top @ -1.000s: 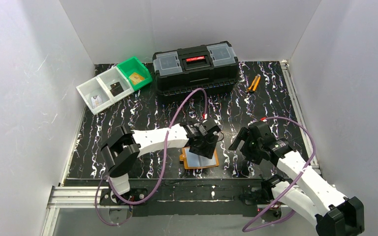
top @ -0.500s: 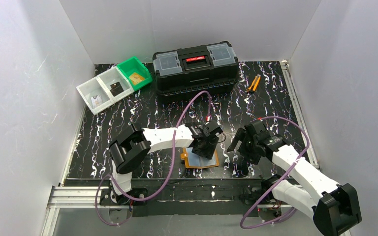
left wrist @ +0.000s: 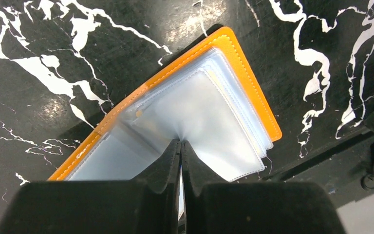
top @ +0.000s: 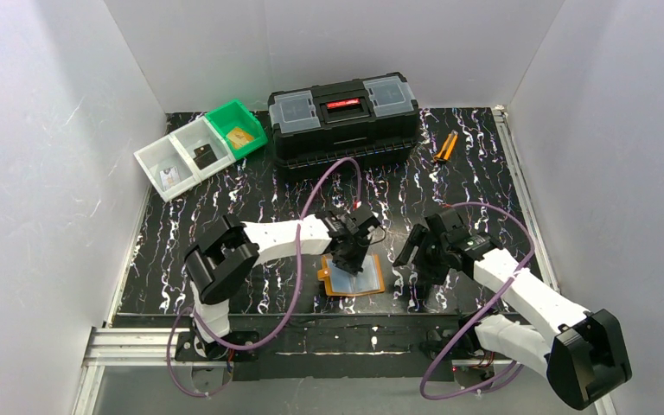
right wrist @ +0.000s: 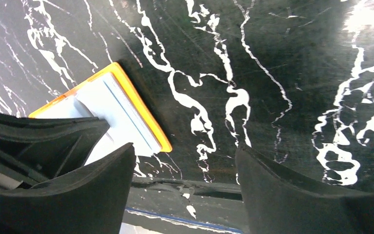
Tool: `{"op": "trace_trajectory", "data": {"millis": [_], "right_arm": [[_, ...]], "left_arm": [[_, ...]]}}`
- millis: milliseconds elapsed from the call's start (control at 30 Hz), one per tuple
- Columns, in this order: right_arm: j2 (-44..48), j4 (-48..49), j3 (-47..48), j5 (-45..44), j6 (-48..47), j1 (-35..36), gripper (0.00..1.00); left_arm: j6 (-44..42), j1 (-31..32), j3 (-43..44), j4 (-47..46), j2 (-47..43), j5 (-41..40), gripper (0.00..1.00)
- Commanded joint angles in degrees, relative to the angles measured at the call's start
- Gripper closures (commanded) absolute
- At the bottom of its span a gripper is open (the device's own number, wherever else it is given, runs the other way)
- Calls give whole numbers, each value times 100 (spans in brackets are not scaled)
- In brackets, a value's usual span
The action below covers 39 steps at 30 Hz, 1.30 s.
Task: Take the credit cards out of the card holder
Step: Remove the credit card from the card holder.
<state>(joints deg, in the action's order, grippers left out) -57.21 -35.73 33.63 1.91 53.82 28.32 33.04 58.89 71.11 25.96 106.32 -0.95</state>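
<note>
Nearest me, the small flat orange folding card holder lies open and face-up on the black white-veined tabletop, close to the front lip and between the two arms. The left gripper is down on it with jaws together, nipping the clear plastic sleeves near the fold. The film puckers at the tips. I can't tell from the wrist view whether a card is in that nip or only film, and the pockets look frosted and mostly empty. The right gripper hangs just right of the orange folding card holder with jaws apart, holding nothing and not touching it. Main risk: nothing pins the cover, so I think a lift now drags the whole thing up by the sleeve or skids it toward the lip. Bringing the right side in to pin it is tight because the wrists are near each other, so a clash is possible. The left arm's purple cable loops to the left of that spot. Far left, a gold-tan card sits in the green plastic bin. A dark card sits in the adjoining white bin. The black toolbox at far centre and the orange-handled pliers at far right are well apart from the work and not in the way.
</note>
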Motion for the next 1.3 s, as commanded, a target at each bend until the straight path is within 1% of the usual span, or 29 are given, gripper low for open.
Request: {"op": "trace_trajectory", "data": {"millis": [0,167,333,400,633,933,1033,1167,1200,1267], "right_arm": [[-110,441,225,338,38,213,24],[-469,756,491,443,88,590,40],[-1029,1055,799,651,67,834,52],[-1213,1162,903,740,67,947,55],[-1859,1440,1154,955,105,1303,61],[-2401,1498,1322,945,212,1509,69],[-2452,1490,1285,908,247,1514,77],[-2342,1308,1258,679,305,1515,96],[-2267,1273,1236,618,328,1508,99],[-2081,1195,1167,473,394,1515,99]], "left_arm": [[-122,-366,-436,-173,-344,513,100],[-23,-810,-928,-712,-617,1254,100],[40,-1010,-1165,-1012,-658,1719,100],[98,-1079,-1253,-1147,-663,1880,100],[121,-1115,-1345,-1207,-709,1943,100],[64,-1123,-1351,-1165,-793,1984,100],[32,-1133,-1303,-1095,-871,2014,100],[-49,-1134,-1120,-851,-1028,2087,100],[-79,-1134,-1057,-759,-1067,2088,98],[-155,-1134,-918,-564,-1171,2064,89]]}}
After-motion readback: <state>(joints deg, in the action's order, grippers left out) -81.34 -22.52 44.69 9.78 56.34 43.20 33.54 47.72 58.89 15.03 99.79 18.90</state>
